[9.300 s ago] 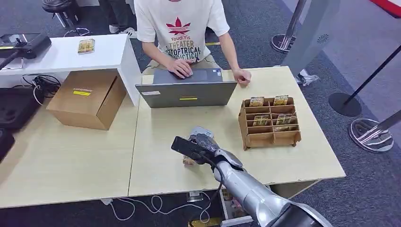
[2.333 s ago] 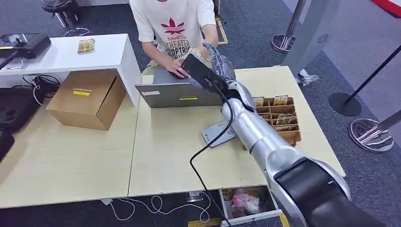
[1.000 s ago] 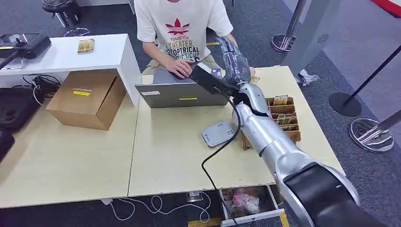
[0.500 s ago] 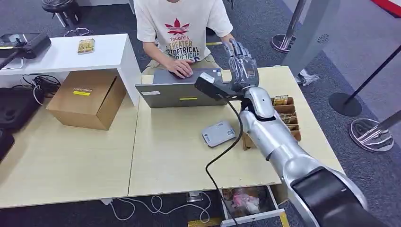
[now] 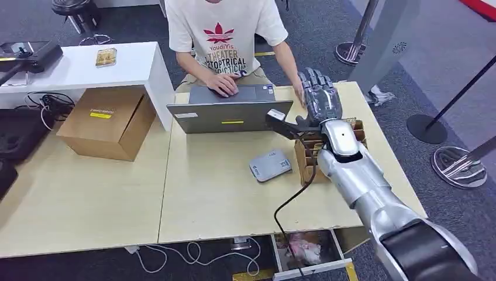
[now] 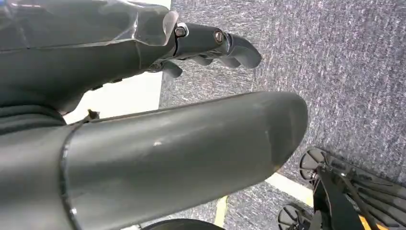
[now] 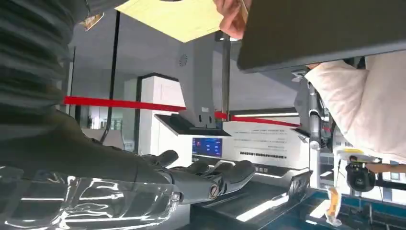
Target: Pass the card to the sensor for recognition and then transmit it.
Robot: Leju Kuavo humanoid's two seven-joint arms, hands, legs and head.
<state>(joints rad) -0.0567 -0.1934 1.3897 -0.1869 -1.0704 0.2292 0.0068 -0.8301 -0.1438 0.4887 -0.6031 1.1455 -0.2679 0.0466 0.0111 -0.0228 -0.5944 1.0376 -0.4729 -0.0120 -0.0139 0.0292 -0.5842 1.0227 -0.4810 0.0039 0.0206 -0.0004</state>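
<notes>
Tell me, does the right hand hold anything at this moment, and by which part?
Nothing is held. The right hand is raised above the wooden organizer with its fingers extended and apart, and no card is between them.

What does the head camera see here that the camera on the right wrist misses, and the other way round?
Only the head view takes in the whole wooden table: the grey card sensor, the wooden card rack, the cardboard box and the silver right arm. Only the right wrist view looks out past the table to a red barrier strip and a lit blue screen. Both show the right hand, empty with fingers extended, the laptop and the person in a white shirt.
</notes>
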